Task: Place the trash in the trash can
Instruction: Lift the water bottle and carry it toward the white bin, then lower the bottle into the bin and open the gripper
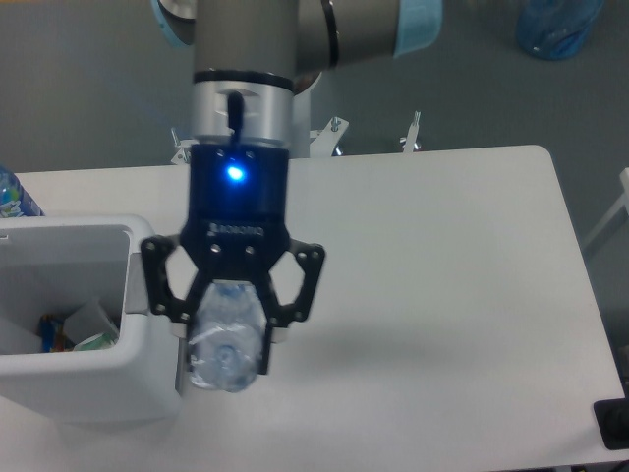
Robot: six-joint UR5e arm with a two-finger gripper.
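My gripper (pixel 228 329) hangs high above the table, close to the camera, shut on a clear plastic water bottle (pixel 225 342) whose bottom end faces the lens. The bottle's cap and label are hidden behind it. The white trash can (pixel 118 379) stands at the left edge of the table, open at the top, with scraps of paper and packaging (pixel 79 329) inside. In the picture, the held bottle lies just right of the can's right wall. The wrinkly wad is not in view.
A bottle with a blue label (pixel 12 195) pokes in at the far left behind the can. A blue bag (pixel 555 25) lies on the floor at the top right. A dark object (pixel 614 423) sits off the table's right front corner.
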